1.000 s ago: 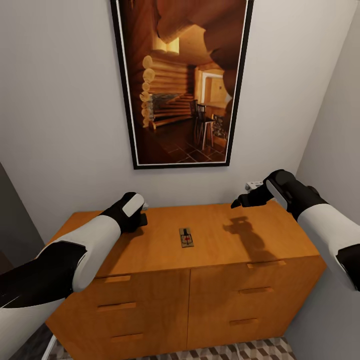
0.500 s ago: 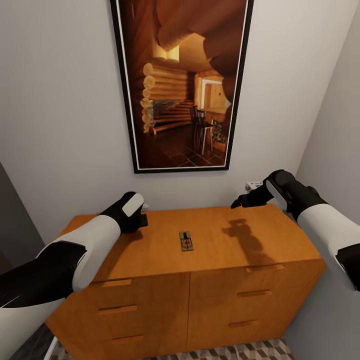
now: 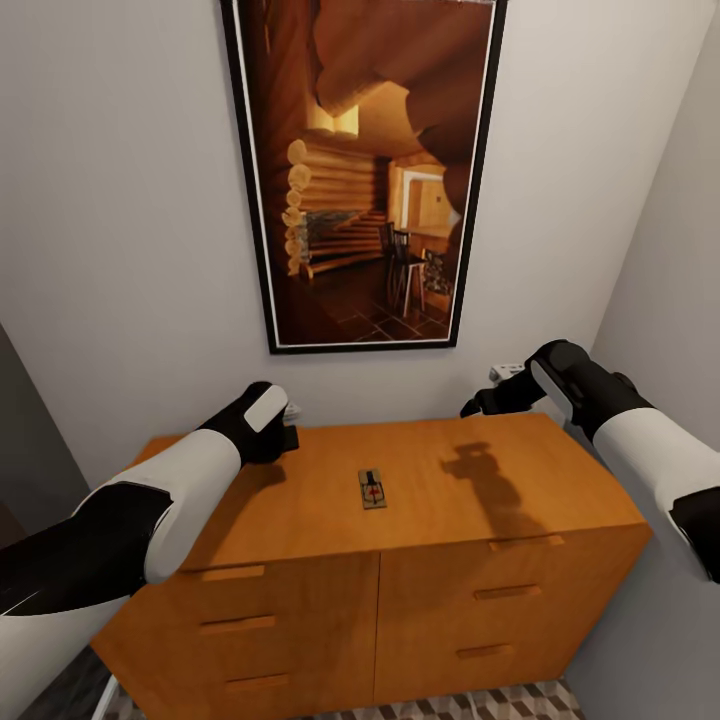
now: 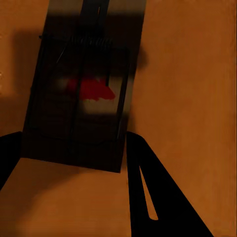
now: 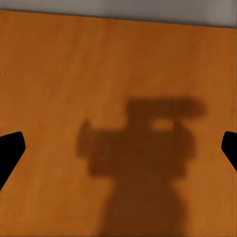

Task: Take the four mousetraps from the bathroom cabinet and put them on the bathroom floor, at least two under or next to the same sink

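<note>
View tilted up; mousetrap [image 4: 81, 94] between left gripper [image 4: 74, 163] fingers, on cabinet [image 3: 440, 480].

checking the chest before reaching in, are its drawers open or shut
Shut: in the head view every drawer front of the orange-brown wooden chest sits flush, with no gap. At least two small tan wooden mousetraps lie flat on top.

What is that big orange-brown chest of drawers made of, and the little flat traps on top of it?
The wide orange-brown chest looks like smooth, satin-finished wood: even warm colour, matching bar handles. The small flat mousetraps look like pale wooden boards with dark wire parts, probably metal, and red marks.
</note>
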You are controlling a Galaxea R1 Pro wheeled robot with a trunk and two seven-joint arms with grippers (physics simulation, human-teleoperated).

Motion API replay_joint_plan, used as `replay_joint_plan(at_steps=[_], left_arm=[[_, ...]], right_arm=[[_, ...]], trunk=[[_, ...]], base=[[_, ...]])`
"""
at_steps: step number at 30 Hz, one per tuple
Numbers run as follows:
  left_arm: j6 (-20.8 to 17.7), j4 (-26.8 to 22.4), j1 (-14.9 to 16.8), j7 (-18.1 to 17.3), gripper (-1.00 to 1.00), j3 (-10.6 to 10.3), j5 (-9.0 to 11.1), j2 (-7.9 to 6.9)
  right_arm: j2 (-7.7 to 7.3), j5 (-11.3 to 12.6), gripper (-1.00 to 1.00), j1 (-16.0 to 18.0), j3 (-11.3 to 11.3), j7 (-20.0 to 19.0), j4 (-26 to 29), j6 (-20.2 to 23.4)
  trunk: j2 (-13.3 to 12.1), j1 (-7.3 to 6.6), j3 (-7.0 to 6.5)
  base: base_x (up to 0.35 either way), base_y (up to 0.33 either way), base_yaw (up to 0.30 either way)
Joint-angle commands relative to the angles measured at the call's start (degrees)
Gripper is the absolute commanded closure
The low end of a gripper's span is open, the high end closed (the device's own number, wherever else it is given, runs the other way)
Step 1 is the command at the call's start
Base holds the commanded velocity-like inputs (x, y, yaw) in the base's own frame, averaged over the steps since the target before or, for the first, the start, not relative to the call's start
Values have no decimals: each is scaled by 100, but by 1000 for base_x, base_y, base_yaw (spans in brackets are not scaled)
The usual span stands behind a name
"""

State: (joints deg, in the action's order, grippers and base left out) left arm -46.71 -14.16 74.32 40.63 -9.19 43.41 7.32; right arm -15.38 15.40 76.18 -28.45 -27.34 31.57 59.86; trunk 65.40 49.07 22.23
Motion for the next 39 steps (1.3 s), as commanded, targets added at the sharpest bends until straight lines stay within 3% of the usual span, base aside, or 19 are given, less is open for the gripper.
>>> replay_joint_plan(at_steps=[1,20,28,32,39], left_arm=[[-33,-19,3,40,100,-42,44,-2],[-213,-258,4,26,100,-41,45,9],[-435,-255,4,-14,100,-31,54,1],[-652,-246,4,-303,100,-24,60,-32],[-775,-245,4,-691,100,-26,64,-114]], right_arm=[[-7,42,-100,7,-43,10,5,14],[15,59,-100,-6,-21,45,-217,14],[242,60,-100,-14,-16,49,-446,14],[490,61,-100,-15,-13,52,-797,14],[770,63,-100,-15,-12,59,-1092,14]], trunk=[[-37,-22,-11],[-799,-439,-352],[-1120,-615,-496],[-1240,-681,-550],[-1240,-681,-550]], base=[[0,0,0],[0,0,0],[0,0,0],[0,0,0],[0,0,0]])
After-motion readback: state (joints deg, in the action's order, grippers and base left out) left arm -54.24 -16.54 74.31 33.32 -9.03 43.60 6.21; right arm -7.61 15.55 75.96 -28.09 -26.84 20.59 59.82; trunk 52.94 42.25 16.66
